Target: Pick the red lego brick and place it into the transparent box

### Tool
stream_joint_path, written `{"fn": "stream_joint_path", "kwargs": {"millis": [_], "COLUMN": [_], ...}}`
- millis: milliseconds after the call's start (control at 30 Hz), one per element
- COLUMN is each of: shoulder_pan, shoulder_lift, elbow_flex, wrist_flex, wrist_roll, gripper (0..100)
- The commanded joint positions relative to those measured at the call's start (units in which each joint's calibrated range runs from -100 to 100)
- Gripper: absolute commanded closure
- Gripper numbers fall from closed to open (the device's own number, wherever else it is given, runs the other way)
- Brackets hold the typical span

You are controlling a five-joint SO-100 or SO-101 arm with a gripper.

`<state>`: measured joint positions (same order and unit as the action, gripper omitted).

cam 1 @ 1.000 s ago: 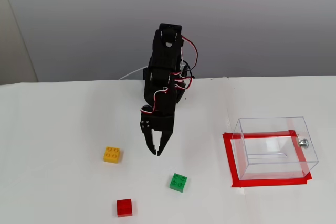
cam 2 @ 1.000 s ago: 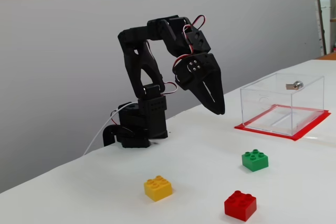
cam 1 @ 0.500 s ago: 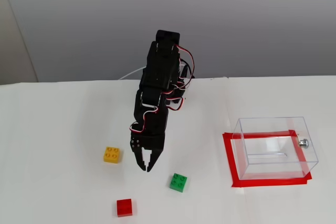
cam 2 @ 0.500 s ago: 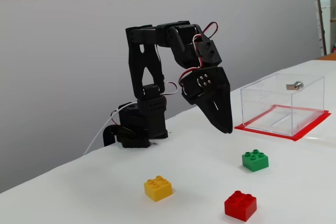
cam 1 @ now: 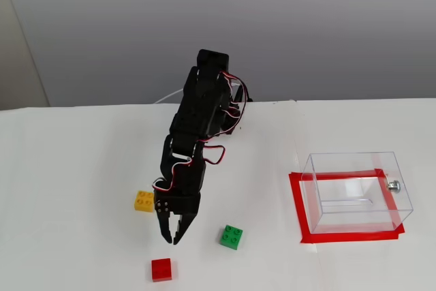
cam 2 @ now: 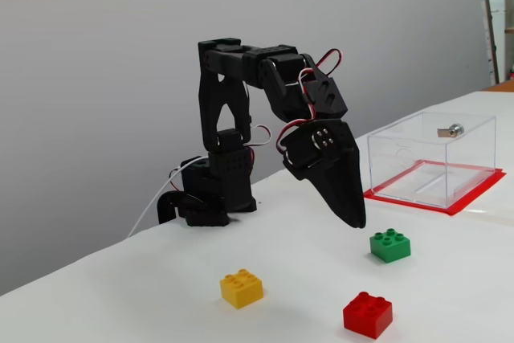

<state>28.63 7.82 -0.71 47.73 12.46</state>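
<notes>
Red lego brick untouched on table; gripper now nearer, just above it, pincer narrow, holding nothing. Approach advancing; transparent box empty.

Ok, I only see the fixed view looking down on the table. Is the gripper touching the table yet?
Observer: No. In a fixed view the gripper hangs in the air above the table.
Operator: The arm hides part of the yellow brick for me. Is it bumping it?
Observer: No, the yellow brick sits clear of the arm.
Operator: Is the red one right side up?
Observer: Yes, the red lego brick has its studs facing up.
</notes>
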Motion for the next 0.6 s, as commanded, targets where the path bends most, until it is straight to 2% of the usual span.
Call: {"fn": "stream_joint_path", "kwargs": {"millis": [0,333,567], "shoulder_pan": [1.28,5.12,6.82], "shoulder_lift": [1.55,8.17,11.23], "elbow_flex": [-4.81,-12.77,-13.4], "wrist_flex": [-0.47,-0.64,-6.13], "wrist_roll": [2.16,11.81,15.26], "gripper": [98,98,98]}}
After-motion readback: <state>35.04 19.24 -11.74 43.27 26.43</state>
